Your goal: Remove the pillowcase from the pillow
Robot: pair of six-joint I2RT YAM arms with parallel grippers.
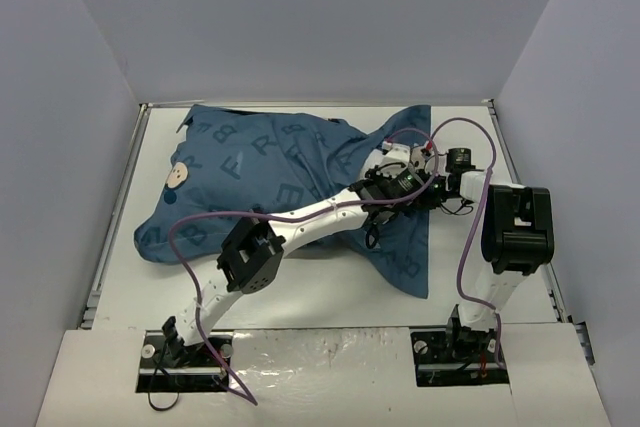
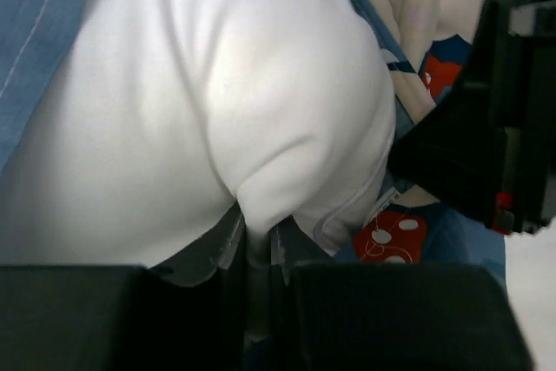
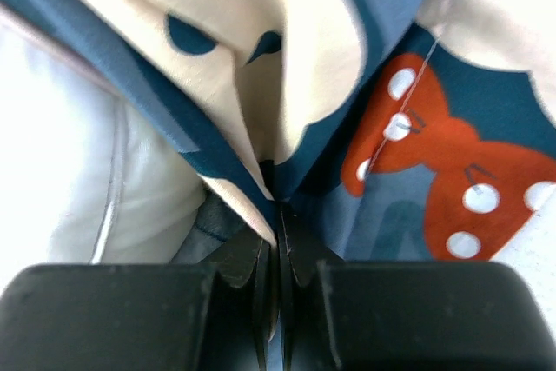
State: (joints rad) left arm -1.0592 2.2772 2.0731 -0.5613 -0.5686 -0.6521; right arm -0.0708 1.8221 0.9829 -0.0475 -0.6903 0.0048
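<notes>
The pillowcase (image 1: pixel 270 172) sprawls across the upper left and middle of the overhead view, stuffed full. Its open end flares right of centre, where both arms meet. The pillow (image 2: pixel 217 110) bulges white through the upper left of the left wrist view. Left gripper (image 2: pixel 256 288), bottom centre there, has its jaws drawn in on a tuck of that white corner. Right gripper (image 3: pixel 280 275), bottom centre of its own view, is clamped tight on a fold of printed blue and cream cloth.

Now the risks. That tuck looks shallow, so a hard pull may let the pillow pop free. If the right pinch has caught pillow fabric too, both will drag together. Cloth could also bunch at the mouth and jam.
</notes>
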